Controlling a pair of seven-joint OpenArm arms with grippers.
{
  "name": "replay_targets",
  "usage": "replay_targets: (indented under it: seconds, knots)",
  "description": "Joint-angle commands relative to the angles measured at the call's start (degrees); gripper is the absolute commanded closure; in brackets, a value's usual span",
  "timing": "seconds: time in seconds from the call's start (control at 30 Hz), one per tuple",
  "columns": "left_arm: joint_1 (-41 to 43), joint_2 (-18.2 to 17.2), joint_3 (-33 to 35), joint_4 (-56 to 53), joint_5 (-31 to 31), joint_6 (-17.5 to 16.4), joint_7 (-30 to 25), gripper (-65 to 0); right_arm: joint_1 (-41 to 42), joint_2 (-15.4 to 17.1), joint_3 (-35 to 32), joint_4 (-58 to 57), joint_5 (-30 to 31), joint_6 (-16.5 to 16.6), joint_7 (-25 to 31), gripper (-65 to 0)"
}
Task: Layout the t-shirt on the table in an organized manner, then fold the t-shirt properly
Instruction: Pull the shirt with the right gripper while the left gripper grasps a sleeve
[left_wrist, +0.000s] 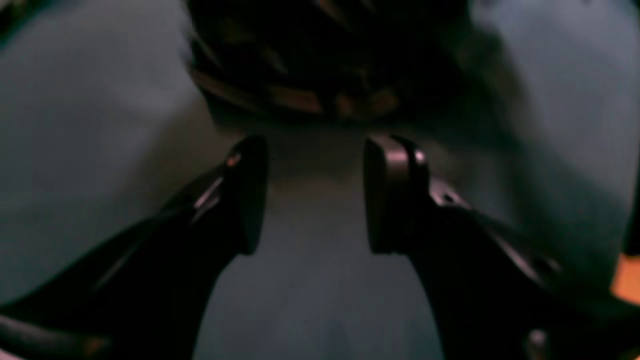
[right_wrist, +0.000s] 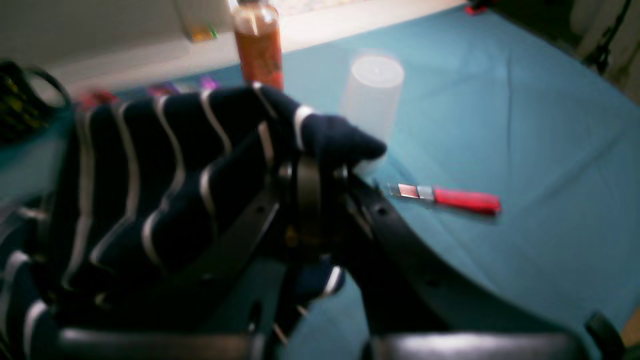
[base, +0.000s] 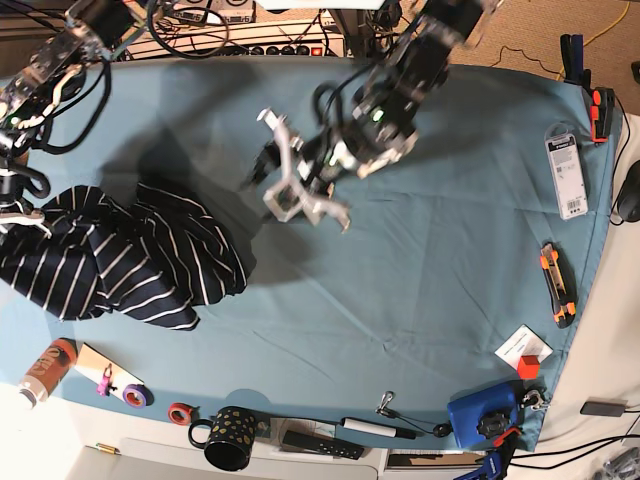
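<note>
The left gripper (base: 290, 180) hangs over the teal table (base: 420, 300) with its pale fingers (base: 283, 135) spread apart and nothing between them. Below and to its left in this view, well apart from it, the navy striped t-shirt (base: 130, 262) lies bunched in a heap. The shirt's far-left end rises to the right gripper (base: 14, 212) at the frame's edge. A black polka-dot mug (base: 228, 438) stands at the table's near edge, far below the left gripper.
</note>
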Motion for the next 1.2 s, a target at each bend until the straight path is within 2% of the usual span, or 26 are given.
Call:
replay_targets:
  seconds: [0.0, 0.2, 0.3, 0.4, 0.47, 0.53, 0.63, 0.8, 0.87, 1.07, 1.17]
  knots:
    - [-2.0, 1.7, 0.0, -0.3, -0.5, 0.3, -1.4, -31.1, 0.7, 2.1, 0.3, -0.1, 0.4, 0.0, 2.0, 0.0]
    - [-9.8, 7.5, 0.0, -10.4, -0.5, 0.6, -1.1, -31.1, 0.7, 7.8, 0.3, -4.8, 0.3, 0.0, 2.5, 0.0]
    - [-13.1, 7.9, 0.2, -14.8, -1.3, 1.3, -1.6, -31.2, 0.7, 10.1, 0.4, -6.2, 0.3, 0.0, 2.4, 0.0]
    - [-15.3, 7.9, -0.4, -16.0, -1.4, 5.2, -1.1, -31.2, 0.7, 11.6, 0.4, -7.1, -0.3, 0.0, 2.4, 0.0]
    - [-16.5, 7.9, -1.3, -16.0, -1.7, 6.4, -1.1, -31.2, 0.7, 12.4, 0.4, -7.5, -1.0, 0.0, 2.5, 0.0]
    - [-17.7, 7.9, -2.4, -16.0, -5.0, 5.6, 0.0, -31.2, 0.7, 12.9, 0.4, -7.6, -1.2, 0.0, 2.4, 0.0]
    - [-19.1, 7.9, -3.3, -16.0, -9.9, 2.1, 2.8, -31.2, 0.7, 13.1, 0.4, -7.6, -1.2, 0.0, 2.1, 0.0]
    - [-20.4, 7.9, -3.4, -16.4, -10.3, 1.0, 3.6, -31.6, 0.7, 13.1, 0.4, -7.6, -1.2, 0.0, 1.2, 0.0]
    - [-21.1, 7.9, -3.3, -18.1, -11.4, -0.8, 4.0, -31.7, 0.7, 13.1, 0.4, -7.6, -1.2, 0.0, 1.2, 0.0]
    - [-21.2, 7.9, -3.3, -21.8, -11.9, -1.4, -2.6, -31.9, 0.7, 13.1, 0.4, -7.6, -1.2, 0.0, 1.0, 0.0]
    - [-21.2, 7.9, -3.3, -21.8, -11.5, -1.4, -2.6, -38.4, 0.7, 13.1, 0.4, -7.6, -1.2, 0.0, 0.9, 0.0]
